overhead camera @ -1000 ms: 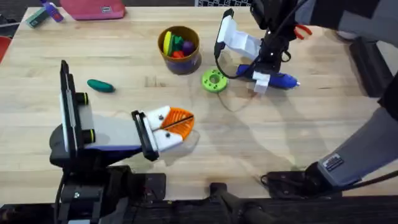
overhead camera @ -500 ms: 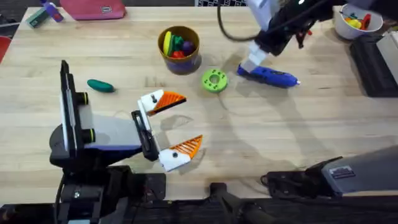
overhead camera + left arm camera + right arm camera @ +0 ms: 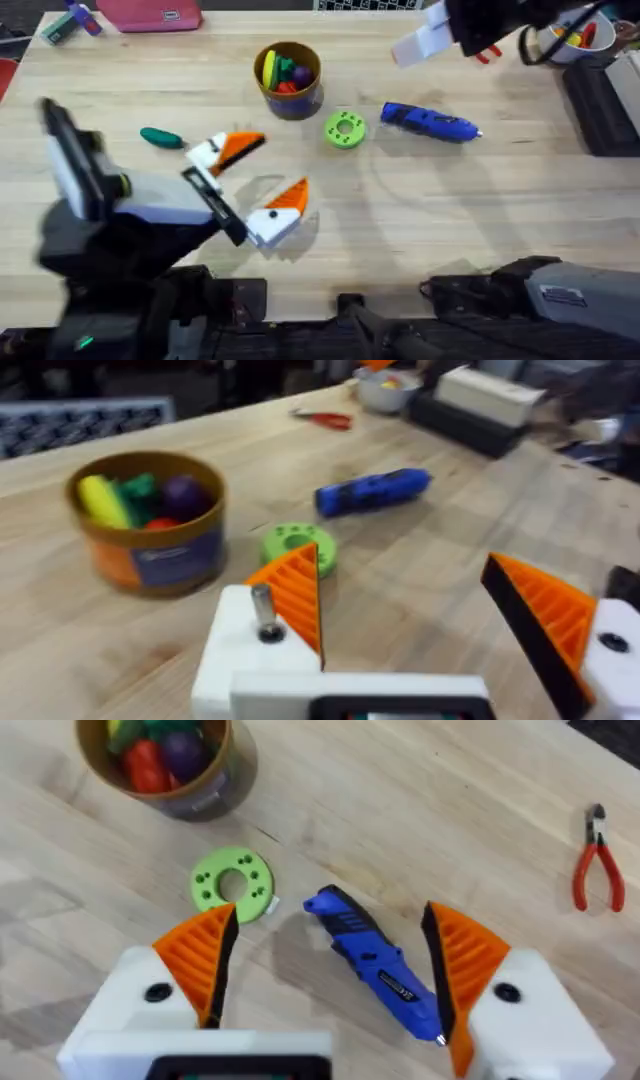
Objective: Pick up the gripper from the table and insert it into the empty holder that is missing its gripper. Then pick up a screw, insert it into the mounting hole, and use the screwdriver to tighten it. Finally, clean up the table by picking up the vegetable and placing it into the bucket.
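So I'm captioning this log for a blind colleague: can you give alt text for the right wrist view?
The right gripper hangs open above the wooden table, with the blue screwdriver lying flat between its orange-padded fingers. A green disc lies beside the screwdriver, the bucket of toy vegetables beyond it, and red-handled pliers off to one side.

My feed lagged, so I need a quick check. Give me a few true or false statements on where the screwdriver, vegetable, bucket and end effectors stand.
1. The screwdriver lies flat on the table. True.
2. The vegetable is in the bucket. False: it lies on the table, apart from it.
3. The left end effector is open and empty. True.
4. The right end effector grips the screwdriver. False: it is open above it.
5. The green disc lies between bucket and screwdriver. True.
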Tool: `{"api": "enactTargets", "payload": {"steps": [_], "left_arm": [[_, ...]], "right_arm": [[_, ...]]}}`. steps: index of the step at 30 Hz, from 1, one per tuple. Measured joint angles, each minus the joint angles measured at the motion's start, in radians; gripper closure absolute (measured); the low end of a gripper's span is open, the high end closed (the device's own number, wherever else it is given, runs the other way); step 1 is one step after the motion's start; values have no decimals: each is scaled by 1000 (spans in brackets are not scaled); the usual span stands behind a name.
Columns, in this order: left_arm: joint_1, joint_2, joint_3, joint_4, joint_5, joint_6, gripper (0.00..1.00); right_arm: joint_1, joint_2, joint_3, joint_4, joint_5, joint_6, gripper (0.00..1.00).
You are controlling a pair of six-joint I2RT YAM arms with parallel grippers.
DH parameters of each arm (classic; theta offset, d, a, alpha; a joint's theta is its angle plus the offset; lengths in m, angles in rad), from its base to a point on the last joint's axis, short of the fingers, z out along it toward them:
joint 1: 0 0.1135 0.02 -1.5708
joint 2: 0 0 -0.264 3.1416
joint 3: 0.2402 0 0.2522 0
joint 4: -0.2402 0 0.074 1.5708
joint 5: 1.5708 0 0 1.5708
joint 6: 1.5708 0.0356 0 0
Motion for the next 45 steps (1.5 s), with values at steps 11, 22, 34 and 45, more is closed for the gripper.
{"api": "enactTargets", "payload": {"steps": [11, 22, 34, 45], "left_arm": [[11, 365, 561, -455, -407, 146, 15], [12, 704, 803, -551, -614, 161, 15], [12, 921, 894, -614, -907, -81, 15], [147, 1343, 1103, -653, -1064, -469, 15]], "right_arm": [[-1, -85, -29, 0, -68, 140, 10], [-2, -173, -294, 119, -80, 242, 10], [-90, -271, -377, 147, -84, 315, 9], [-91, -271, -378, 149, -84, 318, 8]]}}
